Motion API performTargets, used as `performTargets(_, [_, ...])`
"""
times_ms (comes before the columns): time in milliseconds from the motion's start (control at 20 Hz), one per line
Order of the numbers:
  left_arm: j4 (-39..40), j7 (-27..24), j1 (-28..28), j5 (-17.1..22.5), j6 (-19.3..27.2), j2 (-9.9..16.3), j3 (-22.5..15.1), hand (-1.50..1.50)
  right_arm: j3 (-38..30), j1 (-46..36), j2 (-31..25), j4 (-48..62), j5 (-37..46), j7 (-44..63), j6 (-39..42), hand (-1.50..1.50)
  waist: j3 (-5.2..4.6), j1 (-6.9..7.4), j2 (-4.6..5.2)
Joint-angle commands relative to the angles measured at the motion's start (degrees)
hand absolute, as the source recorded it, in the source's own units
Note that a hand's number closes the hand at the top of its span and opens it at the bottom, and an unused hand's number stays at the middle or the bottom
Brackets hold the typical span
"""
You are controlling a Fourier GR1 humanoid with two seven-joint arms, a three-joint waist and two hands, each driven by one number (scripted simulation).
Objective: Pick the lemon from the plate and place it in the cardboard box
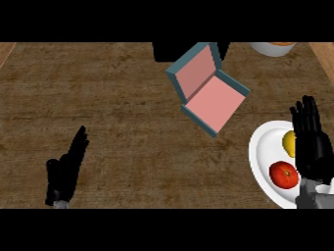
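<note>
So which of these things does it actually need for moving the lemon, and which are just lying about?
Needed for the job:
lemon, on the white plate
open cardboard box
right hand, open above the plate

Just lying about:
tomato, also on the plate
white bowl at the far edge
left hand, open and resting at lower left

A kitchen, going by the brown wood-grain counter (126,122) and the food on it: a white plate (260,152) carries a lemon (289,142) and a red fruit (283,175), and a bowl (272,48) sits well beyond the plate.
</note>
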Motion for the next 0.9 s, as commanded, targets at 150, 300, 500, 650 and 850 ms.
performTargets(150, [-1.65,3.8,-4.05,-5.82,3.09,12.64,6.81,0.0,-6.29,3.88,-9.37,-0.46,-6.42,1.25,11.19,-1.5,0.51,0.79,-0.26])
performTargets(300, [0.12,2.42,-4.58,-6.33,2.62,12.8,6.52,0.0,-1.58,3.6,-25.27,-0.31,13.42,-2.72,11.41,-1.5,-1.67,2.7,0.87])
performTargets(500, [2.09,5.88,-7.99,-7.3,2.05,16.58,8.91,0.0,-1.78,10.32,-20.82,15.23,16.39,-18.01,10.25,-1.5,0.65,1.26,0.51])
performTargets(650, [1.51,4.45,-5.46,-8.46,2.3,15.24,7.4,0.0,-7.35,8.28,-17.12,22.08,4.59,-30.62,18.93,-1.5,0.69,1.52,0.23])
performTargets(850, [2.9,6.57,-8.45,-8.82,0.84,16.43,9.07,0.0,-9.46,2.96,-23.39,35.26,8.51,-42.9,25.06,-1.5,0.56,1.9,0.27])
